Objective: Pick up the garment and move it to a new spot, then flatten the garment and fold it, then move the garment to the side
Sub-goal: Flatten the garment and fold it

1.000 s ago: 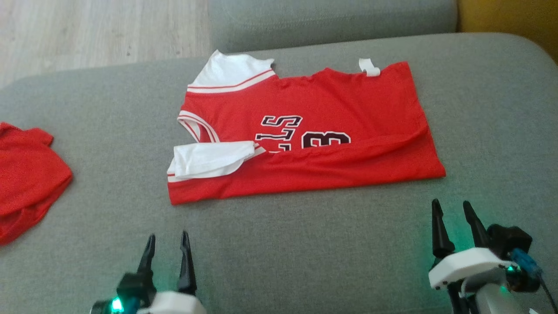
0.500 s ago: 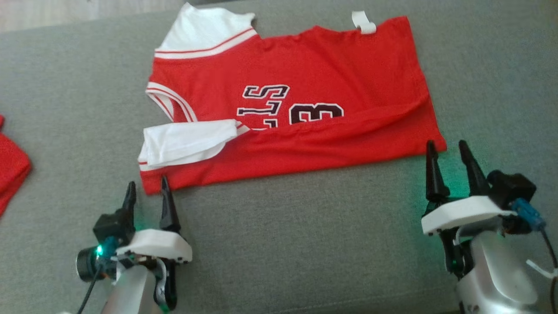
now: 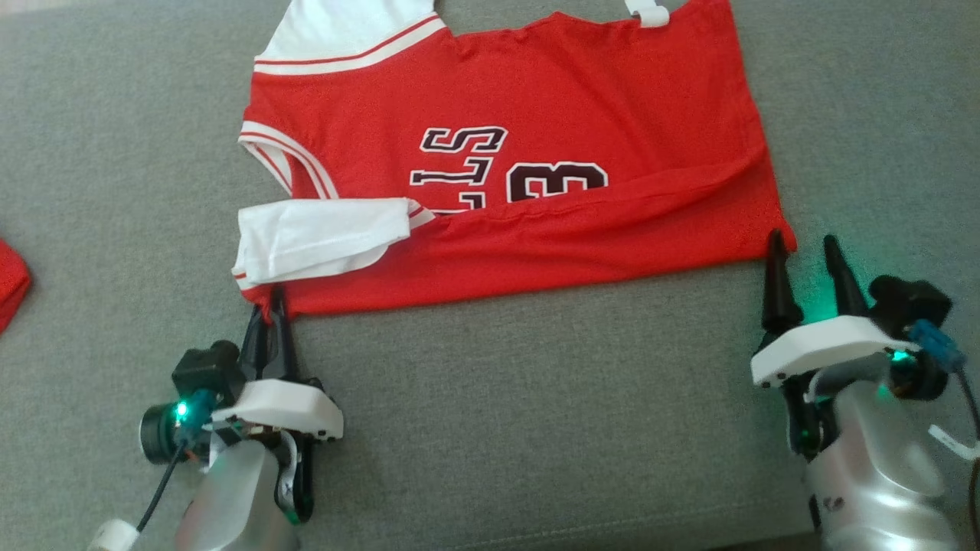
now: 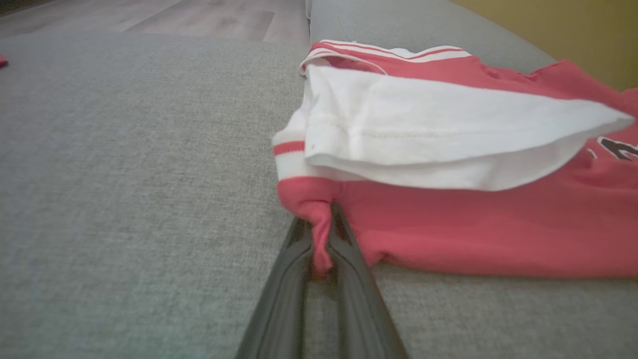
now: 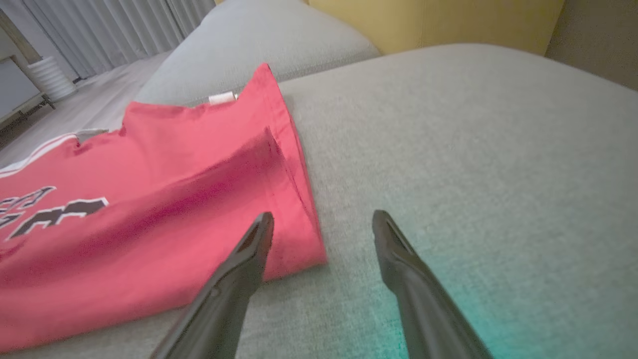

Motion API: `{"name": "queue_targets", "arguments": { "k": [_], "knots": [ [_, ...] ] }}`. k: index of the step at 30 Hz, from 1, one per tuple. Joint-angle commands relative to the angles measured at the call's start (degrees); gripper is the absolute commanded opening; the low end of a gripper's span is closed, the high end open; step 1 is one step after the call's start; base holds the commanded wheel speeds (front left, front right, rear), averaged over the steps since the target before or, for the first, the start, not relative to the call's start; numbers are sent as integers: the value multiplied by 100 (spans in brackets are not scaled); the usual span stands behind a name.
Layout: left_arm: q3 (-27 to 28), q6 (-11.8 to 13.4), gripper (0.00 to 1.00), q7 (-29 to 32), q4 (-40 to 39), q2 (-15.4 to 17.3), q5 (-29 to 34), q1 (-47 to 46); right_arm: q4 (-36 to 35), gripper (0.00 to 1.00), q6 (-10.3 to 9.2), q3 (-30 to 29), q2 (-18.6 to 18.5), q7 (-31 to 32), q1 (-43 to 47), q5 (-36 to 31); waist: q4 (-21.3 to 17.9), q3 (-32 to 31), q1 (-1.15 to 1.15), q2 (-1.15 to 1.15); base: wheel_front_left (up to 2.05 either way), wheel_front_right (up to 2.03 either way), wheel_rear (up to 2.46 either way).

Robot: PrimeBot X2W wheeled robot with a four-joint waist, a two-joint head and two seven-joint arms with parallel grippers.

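While your left gripper [image 3: 272, 297] is pinched tight on the jersey's [image 3: 536, 92] near-left corner, with red fabric bunched between its fingers [image 4: 349, 259], your right gripper [image 3: 804, 243] is spread wide and holds nothing. Its tips straddle the near-right corner, one finger over the hem, the other over bare cushion [image 3: 536, 421]; can't tell if they touch. Jersey lies flat on the cushion, near edge folded over the black lettering. White sleeve [image 3: 321, 237] is turned over on top, just far of the left grip. Another red cloth [image 3: 9, 283] sits at the left, well apart.
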Motion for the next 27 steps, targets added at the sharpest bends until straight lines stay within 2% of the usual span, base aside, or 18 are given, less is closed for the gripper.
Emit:
{"name": "queue_targets", "arguments": {
  "k": [1,5,6,7,8,11,16,27],
  "knots": [
    [46,-7,0,82,171,48,-99,-20,159,100,-4,139,-14,-37,-202,22,49,22,1,0,0,0,0],
    [-46,-51,0,82,101,48,-149,-16,625,100,-4,322,-14,-37,-380,178,115,29,1,0,0,0,0],
    [-66,-62,0,82,92,48,-151,-5,730,83,-4,357,-14,-37,-407,235,126,19,1,0,0,0,0],
    [-84,-74,0,82,87,48,-149,6,815,45,-4,382,-14,-37,-432,281,133,7,1,0,0,0,0],
    [-98,-82,0,82,85,48,-144,19,895,2,-4,400,-14,-37,-447,335,141,-11,1,0,0,0,0],
    [-91,-93,0,82,55,48,-115,71,1043,0,-4,433,-14,-37,-468,466,149,-89,1,0,0,0,0],
    [-8,-77,0,82,-58,48,-54,238,895,0,-4,310,-14,-37,-301,516,129,-333,1,0,0,0,0],
    [-92,-91,0,82,-364,48,-83,1341,516,0,-4,167,-14,-37,1043,757,195,-1410,1,0,0,0,0]
  ]
}}
